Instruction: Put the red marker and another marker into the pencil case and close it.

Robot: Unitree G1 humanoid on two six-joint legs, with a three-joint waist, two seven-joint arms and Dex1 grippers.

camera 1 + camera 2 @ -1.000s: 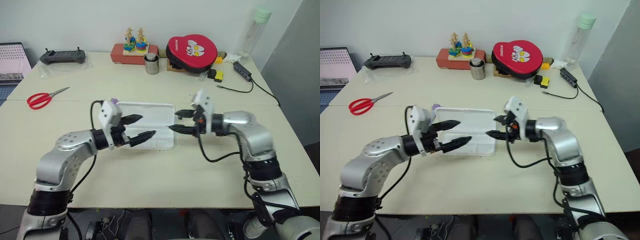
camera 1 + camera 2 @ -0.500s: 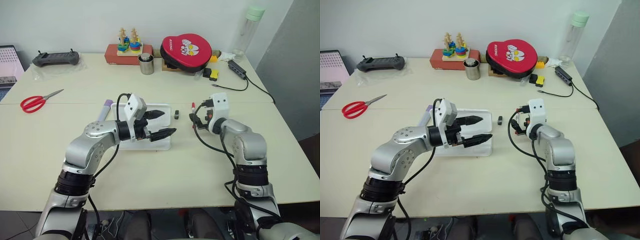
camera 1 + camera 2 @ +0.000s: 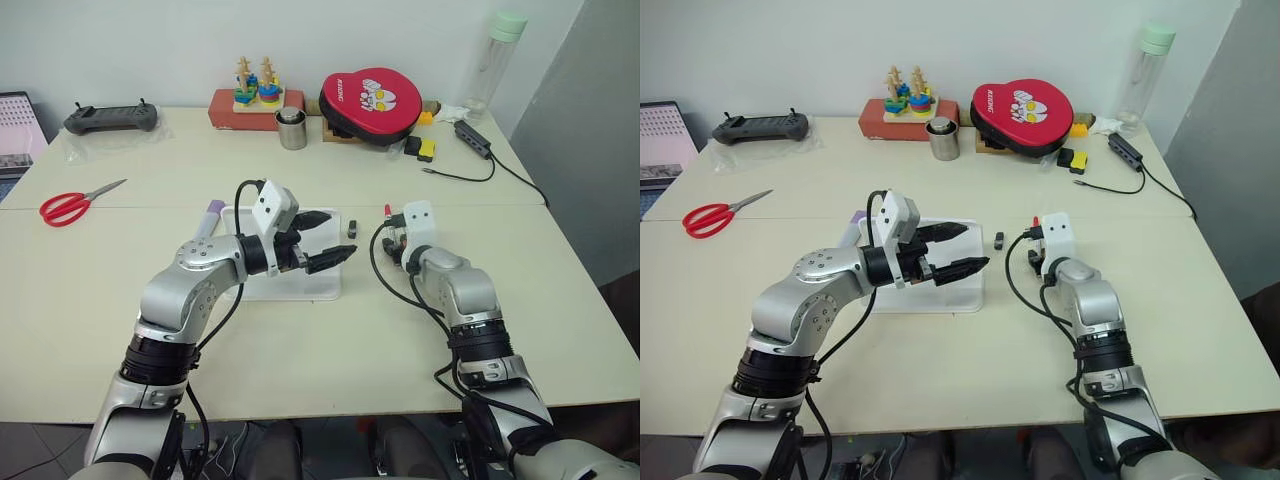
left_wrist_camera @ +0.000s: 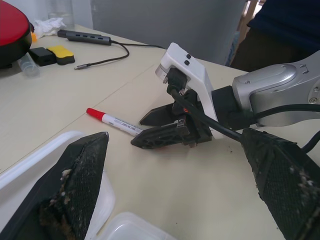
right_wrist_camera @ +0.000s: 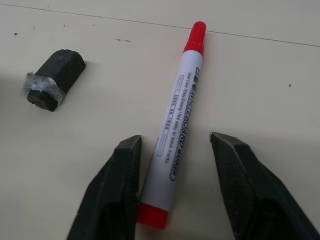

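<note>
Head pair: both look from above and behind the arms, forward and down over the surface point(image 3: 330, 370), far enough back to take in its far edge and the wall.
Shared by head pair: the same scene, slightly offset sideways, including the pencil case point(image 3: 300, 285) and both arms.
Left wrist view: sits low, just above the surface, looking along the left hand point(image 4: 175, 192) across to the right hand point(image 4: 157, 127) and the red marker point(image 4: 114, 121).
Right wrist view: very near, looking steeply down past the right hand's fingers point(image 5: 112, 195) onto the red marker.
Shared by wrist views: the red marker and the right hand.
</note>
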